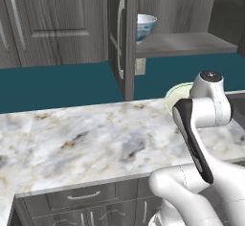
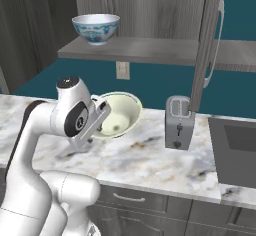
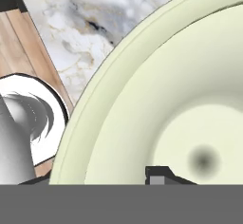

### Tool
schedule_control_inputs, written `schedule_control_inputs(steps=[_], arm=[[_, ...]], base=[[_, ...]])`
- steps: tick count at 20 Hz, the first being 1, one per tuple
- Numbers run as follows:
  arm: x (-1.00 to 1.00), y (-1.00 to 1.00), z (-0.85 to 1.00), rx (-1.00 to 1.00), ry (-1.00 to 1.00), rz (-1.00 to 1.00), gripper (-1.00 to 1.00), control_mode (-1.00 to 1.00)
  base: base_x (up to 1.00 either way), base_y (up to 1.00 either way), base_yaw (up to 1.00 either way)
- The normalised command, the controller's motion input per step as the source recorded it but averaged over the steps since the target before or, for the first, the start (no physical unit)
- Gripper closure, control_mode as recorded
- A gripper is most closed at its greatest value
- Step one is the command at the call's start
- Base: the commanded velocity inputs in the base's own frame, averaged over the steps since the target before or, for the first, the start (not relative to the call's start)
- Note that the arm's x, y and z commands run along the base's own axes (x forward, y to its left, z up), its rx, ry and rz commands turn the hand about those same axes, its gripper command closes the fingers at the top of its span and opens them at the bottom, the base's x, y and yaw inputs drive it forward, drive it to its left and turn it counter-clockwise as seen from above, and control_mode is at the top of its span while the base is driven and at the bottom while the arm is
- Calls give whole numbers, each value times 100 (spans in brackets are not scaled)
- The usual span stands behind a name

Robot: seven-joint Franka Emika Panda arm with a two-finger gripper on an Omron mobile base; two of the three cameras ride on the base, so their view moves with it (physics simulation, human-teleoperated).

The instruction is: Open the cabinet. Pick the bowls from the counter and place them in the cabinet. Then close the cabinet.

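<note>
**Cream-green bowl at my hand, patterned bowl on the shelf**

The pale cream-green bowl (image 2: 119, 114) is tilted, its inside turned toward the right base camera, just above the marble counter (image 1: 86, 139) near the back edge. In my hand view its pale inside (image 3: 190, 99) takes up most of the frame, with one dark fingertip (image 3: 159, 173) rising inside the bowl near its rim. My gripper (image 2: 101, 123) sits at the bowl's near rim, and the rim seems to run between my fingers, but I cannot tell from these views whether my jaws are clamped on it or merely standing around it.

The second bowl (image 2: 95, 28), white inside with a blue pattern outside, stands upright on the lower shelf of the cabinet (image 2: 150, 50), toward its left end. The cabinet doors are open: one dark wood-grain door (image 1: 122, 38) with its long silver handle juts out edge-on in the left base view, and the other door (image 2: 207, 45) hangs open in the right base view.

A silver toaster (image 2: 179, 122) stands on the counter just beside the bowl's right. A wall outlet (image 2: 122, 70) sits on the teal wall below the shelf.
</note>
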Motion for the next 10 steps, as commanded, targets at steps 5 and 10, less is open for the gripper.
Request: schedule_control_inputs(steps=[5,10], arm=[[-6,0,72,0,1,4,100,-100],[-4,0,65,-3,3,2,100,-100]], base=[[0,0,0],[0,0,0]])
